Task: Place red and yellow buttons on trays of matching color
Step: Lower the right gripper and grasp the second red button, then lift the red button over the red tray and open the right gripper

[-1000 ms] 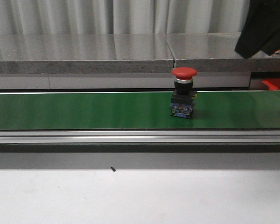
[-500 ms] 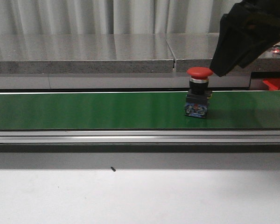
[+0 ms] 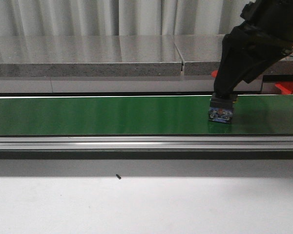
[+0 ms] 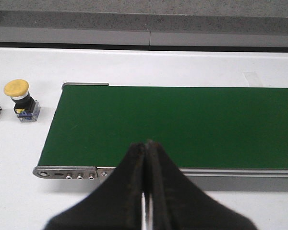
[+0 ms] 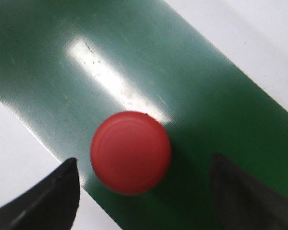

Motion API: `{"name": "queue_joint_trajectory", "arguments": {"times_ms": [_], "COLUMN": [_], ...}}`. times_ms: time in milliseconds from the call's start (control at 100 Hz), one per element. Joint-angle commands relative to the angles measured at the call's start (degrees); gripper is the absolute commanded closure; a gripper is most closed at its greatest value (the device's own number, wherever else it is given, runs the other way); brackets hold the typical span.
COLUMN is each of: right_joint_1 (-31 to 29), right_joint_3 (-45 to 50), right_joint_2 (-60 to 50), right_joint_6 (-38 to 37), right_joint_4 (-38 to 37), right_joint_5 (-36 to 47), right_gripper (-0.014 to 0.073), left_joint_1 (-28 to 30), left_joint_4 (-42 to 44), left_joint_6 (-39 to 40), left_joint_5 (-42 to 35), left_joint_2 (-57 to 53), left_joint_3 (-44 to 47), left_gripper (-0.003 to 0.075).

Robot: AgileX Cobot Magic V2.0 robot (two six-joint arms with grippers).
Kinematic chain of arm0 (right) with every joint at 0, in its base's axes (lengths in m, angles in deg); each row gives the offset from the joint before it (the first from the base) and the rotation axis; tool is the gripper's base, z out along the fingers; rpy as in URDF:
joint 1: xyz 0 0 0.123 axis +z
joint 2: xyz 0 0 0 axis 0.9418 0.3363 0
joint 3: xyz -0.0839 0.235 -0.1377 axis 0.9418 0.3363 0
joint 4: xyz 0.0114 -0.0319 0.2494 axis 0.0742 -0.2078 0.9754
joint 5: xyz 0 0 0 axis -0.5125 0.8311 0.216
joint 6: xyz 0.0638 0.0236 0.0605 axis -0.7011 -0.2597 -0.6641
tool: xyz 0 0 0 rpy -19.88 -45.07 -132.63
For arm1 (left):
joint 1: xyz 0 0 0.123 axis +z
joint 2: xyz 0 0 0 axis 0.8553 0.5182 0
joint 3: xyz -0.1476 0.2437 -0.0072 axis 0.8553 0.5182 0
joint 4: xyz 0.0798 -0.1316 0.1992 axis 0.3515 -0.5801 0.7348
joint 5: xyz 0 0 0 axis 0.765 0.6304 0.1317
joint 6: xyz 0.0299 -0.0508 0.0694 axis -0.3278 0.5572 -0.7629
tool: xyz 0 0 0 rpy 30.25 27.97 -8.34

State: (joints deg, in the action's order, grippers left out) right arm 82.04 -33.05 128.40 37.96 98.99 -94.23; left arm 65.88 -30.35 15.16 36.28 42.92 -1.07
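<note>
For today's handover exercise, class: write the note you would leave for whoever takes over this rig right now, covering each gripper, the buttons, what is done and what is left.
Right gripper: open, above the red button, one finger on each side, not touching it.
Left gripper: shut, empty, over the near edge of the green conveyor belt.
Red button: upright on the belt, toward its right end in the front view.
Yellow button: on the white table beyond the belt's end.
Done: no button on a tray; only a red tray identifiable.
Left: grasp the red, place it, then the yellow.

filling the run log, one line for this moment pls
phase: reach | right gripper: open, straddling red button on green belt | left gripper: shut, idle | yellow button: off belt
</note>
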Motion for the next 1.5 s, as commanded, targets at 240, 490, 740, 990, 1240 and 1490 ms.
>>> {"name": "queue_joint_trajectory", "arguments": {"times_ms": [240, 490, 740, 990, 1240, 1490], "right_joint_1": [0.01, -0.09, -0.46, -5.42, -16.89, -30.98], "right_joint_3": [-1.36, -1.36, -4.14, -12.30, -18.64, -20.00], "right_joint_2": [-2.13, -2.13, -2.20, -2.41, -2.41, -2.17], "right_joint_6": [0.54, 0.42, -0.05, -0.61, -0.60, -0.55], "right_joint_4": [0.82, 0.48, 0.48, 0.48, 0.53, 1.89], "right_joint_5": [3.01, 0.76, -0.27, -6.37, -8.38, -4.77], "right_gripper": [0.0159, 0.0383, 0.0401, 0.0401, 0.0401, 0.0401], "left_joint_1": [-0.46, -0.46, -0.46, -0.46, -0.46, -0.46], "left_joint_4": [-0.92, -0.92, -0.92, -0.92, -0.92, -0.92], "left_joint_6": [-0.03, -0.03, -0.03, -0.03, -0.03, -0.03], "left_joint_5": [-3.46, -3.46, -3.46, -3.46, -3.46, -3.46], "left_joint_2": [0.08, 0.08, 0.08, 0.08, 0.08, 0.08], "left_joint_3": [-1.44, -1.44, -1.44, -1.44, -1.44, -1.44], "left_gripper": [0.0741, 0.0741, 0.0741, 0.0741, 0.0741, 0.0741]}}
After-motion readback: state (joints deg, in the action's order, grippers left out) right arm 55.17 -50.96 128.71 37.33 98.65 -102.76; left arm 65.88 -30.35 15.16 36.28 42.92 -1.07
